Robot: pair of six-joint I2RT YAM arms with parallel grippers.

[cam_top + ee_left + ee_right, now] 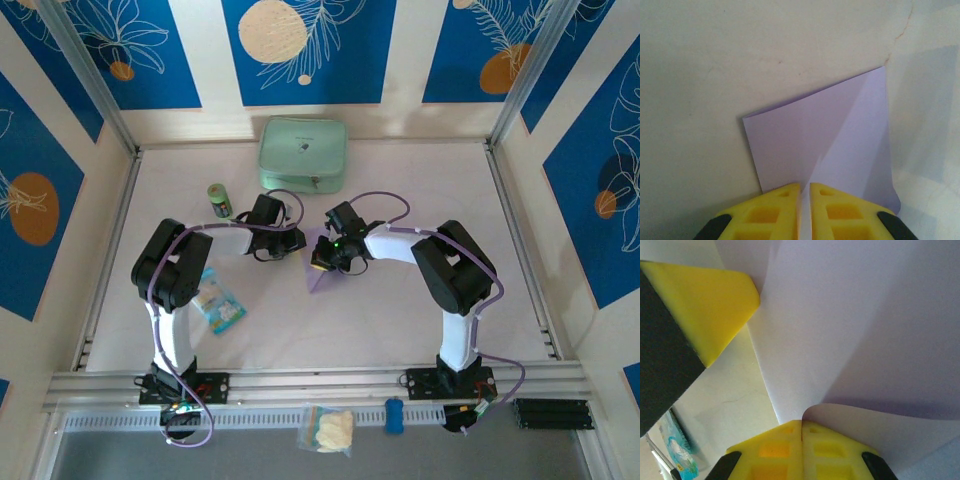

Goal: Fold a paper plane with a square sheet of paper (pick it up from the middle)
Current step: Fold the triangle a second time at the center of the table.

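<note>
Pinching one edge of the square sheet of paper (pixel 830 135), the left gripper (pixel 805 189) is holding its yellow fingers (pixel 775 212) almost together, with just the thin lavender sheet running through the slit between them. The right gripper (pixel 801 424) is pressing its fingertips tight together on another edge of the same sheet, and the paper is curling up just beside them. A diagonal fold is showing across the sheet, one flap looking paler than the other. Seen from above, both grippers are meeting over the middle of the table (pixel 400 320), the left one just left of the paper and the right one reaching in from the right, with a lavender corner pointing toward the near side. Farther out, a blue-and-white snack packet (pixel 218 300) is lying near left beside the left arm, a small green can (pixel 220 200) is standing far left, and a mint-green pouch (pixel 303 153) is sitting at the far edge
</note>
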